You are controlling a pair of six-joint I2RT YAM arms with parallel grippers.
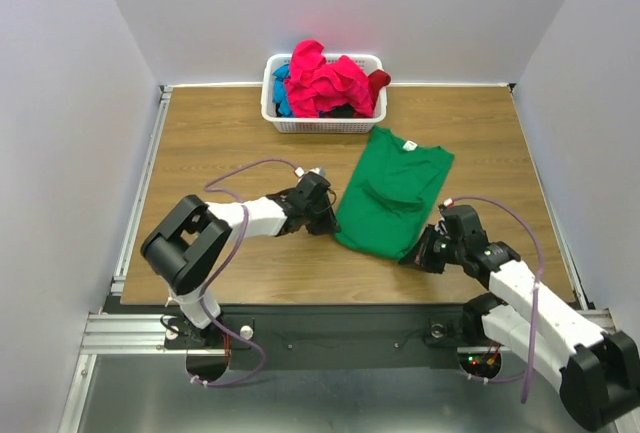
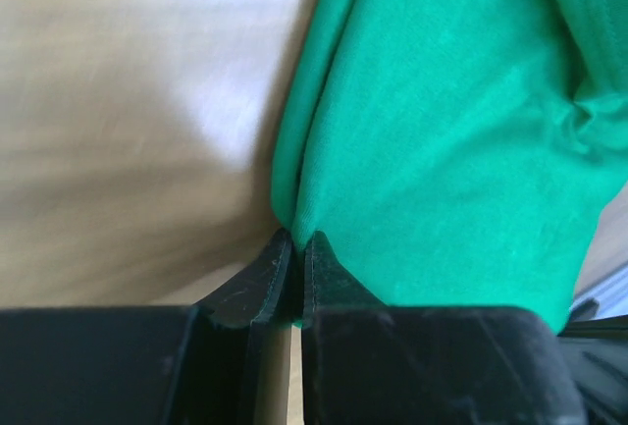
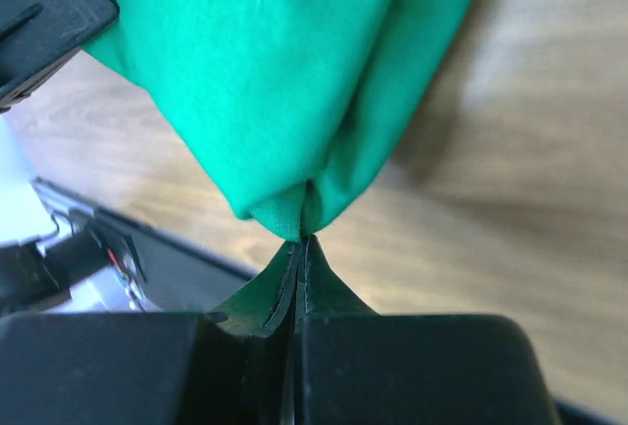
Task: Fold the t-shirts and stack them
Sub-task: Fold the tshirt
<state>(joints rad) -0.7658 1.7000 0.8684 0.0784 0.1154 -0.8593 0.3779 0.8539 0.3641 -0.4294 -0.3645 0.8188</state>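
A green t-shirt (image 1: pixel 392 193) lies on the wooden table, narrowed lengthwise, its white neck label at the far end. My left gripper (image 1: pixel 327 219) is shut on the shirt's near left corner; in the left wrist view the fingertips (image 2: pixel 297 243) pinch green cloth (image 2: pixel 442 131). My right gripper (image 1: pixel 418 253) is shut on the near right corner; in the right wrist view its tips (image 3: pixel 302 244) pinch a bunched fold of the green cloth (image 3: pixel 275 62). More t-shirts, pink-red (image 1: pixel 328 81), blue and dark, are heaped in the basket.
A white lattice basket (image 1: pixel 322 123) stands at the table's far edge, just beyond the green shirt's collar. Bare wood (image 1: pixel 220 143) lies left of the shirt and to its right. The table's near edge (image 1: pixel 330 303) runs just in front of both grippers.
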